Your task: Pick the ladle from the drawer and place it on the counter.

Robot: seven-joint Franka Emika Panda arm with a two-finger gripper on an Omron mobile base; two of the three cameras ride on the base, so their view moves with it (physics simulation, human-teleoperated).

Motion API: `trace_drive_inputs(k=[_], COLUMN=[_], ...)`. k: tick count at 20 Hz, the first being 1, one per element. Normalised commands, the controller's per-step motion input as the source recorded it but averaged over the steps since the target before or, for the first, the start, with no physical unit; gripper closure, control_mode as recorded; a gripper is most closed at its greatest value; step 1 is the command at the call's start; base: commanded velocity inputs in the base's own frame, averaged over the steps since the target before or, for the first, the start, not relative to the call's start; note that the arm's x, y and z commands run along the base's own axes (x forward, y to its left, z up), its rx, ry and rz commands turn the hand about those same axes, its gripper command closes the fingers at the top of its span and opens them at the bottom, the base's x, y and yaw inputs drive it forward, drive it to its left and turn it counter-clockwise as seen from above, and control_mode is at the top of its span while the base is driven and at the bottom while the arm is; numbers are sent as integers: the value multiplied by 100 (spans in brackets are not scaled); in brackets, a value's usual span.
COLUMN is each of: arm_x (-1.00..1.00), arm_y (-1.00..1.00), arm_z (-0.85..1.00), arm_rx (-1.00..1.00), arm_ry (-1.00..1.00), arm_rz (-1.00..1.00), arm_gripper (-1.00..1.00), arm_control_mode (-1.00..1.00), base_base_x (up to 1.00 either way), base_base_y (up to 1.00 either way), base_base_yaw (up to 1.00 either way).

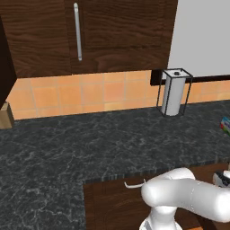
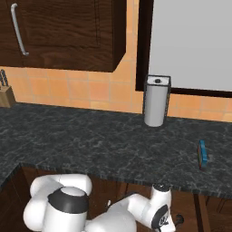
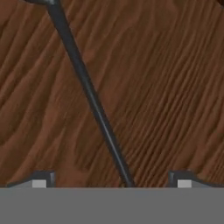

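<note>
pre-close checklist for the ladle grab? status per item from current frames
1. Ladle between the fingertips: ok. In the hand view its thin handle runs down into the gap of the gripper.
2. Gripper open: ok, tips stand wide apart, one each side of the handle.
3. Handle centred: ok, roughly; it sits slightly toward the right tip.
4. Fingers low enough to clamp: cannot tell; depth against the drawer floor is unclear.
5. Ladle bowl free: cannot tell, it is cut off at the top edge.
6. Drop spot on the counter: ok, bare stone left of the paper towel holder.
</note>
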Motion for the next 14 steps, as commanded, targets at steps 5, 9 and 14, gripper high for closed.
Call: trace_drive_inputs(k=[5,9,14], arm_x=[-6,-41,-93], arm_y=[-44,-72,-82], arm_z=[-61,-36,-27], arm_rx=[-8,-1,0], arm_ry=[6,8,5], arm_rz=[4,0,-1], arm_gripper=[100,100,100], arm_control_mode=[-100,-100,-100], base_base_x=[0,0,0], base_base_y=[0,0,0], base_base_yaw=[0,0,0])
